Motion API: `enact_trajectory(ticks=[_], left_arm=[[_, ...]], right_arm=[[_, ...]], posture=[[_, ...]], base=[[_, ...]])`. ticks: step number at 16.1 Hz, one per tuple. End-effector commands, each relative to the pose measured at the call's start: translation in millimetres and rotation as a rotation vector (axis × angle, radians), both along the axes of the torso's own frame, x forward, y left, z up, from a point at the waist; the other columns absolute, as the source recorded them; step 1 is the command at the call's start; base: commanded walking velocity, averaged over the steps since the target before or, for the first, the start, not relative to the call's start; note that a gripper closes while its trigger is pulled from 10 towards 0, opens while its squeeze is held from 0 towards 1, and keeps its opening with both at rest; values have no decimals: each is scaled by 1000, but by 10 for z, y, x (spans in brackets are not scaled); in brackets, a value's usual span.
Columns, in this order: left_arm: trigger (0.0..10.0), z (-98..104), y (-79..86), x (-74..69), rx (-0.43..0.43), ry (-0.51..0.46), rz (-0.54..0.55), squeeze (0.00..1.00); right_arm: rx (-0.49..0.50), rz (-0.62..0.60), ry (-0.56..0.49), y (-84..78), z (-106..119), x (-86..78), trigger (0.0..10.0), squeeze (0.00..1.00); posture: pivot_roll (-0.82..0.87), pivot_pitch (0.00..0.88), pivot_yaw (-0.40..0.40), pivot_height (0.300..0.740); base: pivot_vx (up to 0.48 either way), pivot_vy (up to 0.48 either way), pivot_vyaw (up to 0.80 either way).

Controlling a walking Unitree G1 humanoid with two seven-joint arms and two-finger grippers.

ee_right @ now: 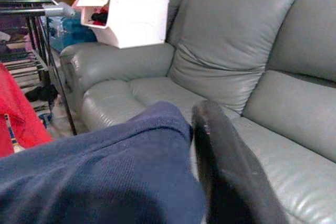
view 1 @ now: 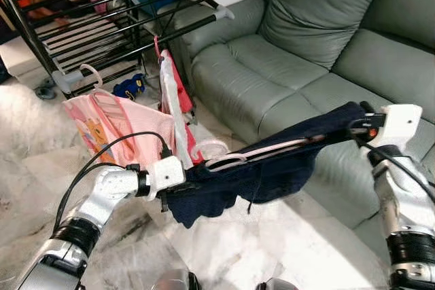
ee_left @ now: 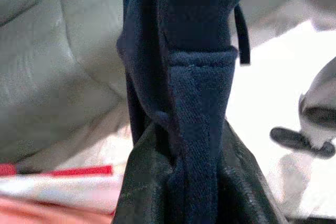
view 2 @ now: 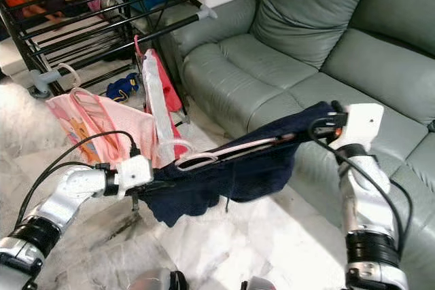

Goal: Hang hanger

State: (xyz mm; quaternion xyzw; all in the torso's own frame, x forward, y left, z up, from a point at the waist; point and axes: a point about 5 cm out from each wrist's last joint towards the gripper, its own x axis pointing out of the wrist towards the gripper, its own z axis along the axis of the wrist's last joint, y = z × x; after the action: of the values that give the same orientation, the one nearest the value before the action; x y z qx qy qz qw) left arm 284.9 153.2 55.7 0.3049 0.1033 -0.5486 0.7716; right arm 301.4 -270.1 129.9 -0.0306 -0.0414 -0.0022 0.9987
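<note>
A navy garment (view 1: 272,168) is stretched between my two grippers, above the floor in front of the sofa. A pale pink hanger (view 1: 265,151) lies along its top edge, hook (view 1: 211,149) toward my left side. My left gripper (view 1: 175,193) is shut on the garment's near end; the left wrist view shows black fingers (ee_left: 142,192) clamped on a fold of the navy cloth (ee_left: 194,77). My right gripper (view 1: 360,127) holds the far end by the sofa seat, with one black finger (ee_right: 226,171) pressed beside the cloth (ee_right: 105,177).
A black drying rack (view 1: 102,25) stands at the back left, with a pink garment (view 1: 115,130) and a red and white one (view 1: 173,96) hanging on hangers from its rail. A grey-green sofa (view 1: 306,39) runs along the right. A white box (ee_right: 126,17) sits on its arm.
</note>
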Motion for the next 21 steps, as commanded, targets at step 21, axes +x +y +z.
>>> enact_trajectory(ticks=[21], left_arm=[[0, -84, -747, 310, -294, 141, 886, 0]], right_arm=[[-239, 508, 142, 1347, -332, 81, 0, 0]], posture=[[-28, 0, 50, 740]], base=[[0, 0, 0]])
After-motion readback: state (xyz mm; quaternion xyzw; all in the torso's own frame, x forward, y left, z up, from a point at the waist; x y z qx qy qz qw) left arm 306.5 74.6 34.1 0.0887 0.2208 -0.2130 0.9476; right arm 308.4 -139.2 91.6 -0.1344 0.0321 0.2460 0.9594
